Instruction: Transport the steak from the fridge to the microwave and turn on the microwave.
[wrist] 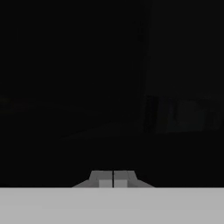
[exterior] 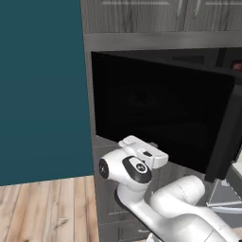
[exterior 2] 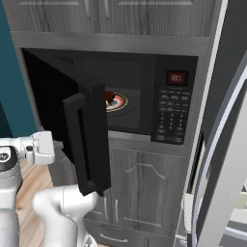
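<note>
Black built-in microwave (exterior 2: 144, 99) with dark glass door, keypad and small red display: door (exterior 2: 84, 140) swung wide open, thick vertical black handle on its free edge. Closed gripper (wrist: 113, 179) sits just in front of the dark door glass. Small rounded reddish-brown steak (exterior 2: 109, 97) rests on a round plate inside the cavity, beyond the door from the gripper. Light-grey fridge door edge with curved silver handle (exterior 2: 219, 159) stands ajar, well to the gripper's right.

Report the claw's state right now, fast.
Claw: closed, its two fingertips pressed together with nothing between them, facing the dark glass microwave door.
</note>
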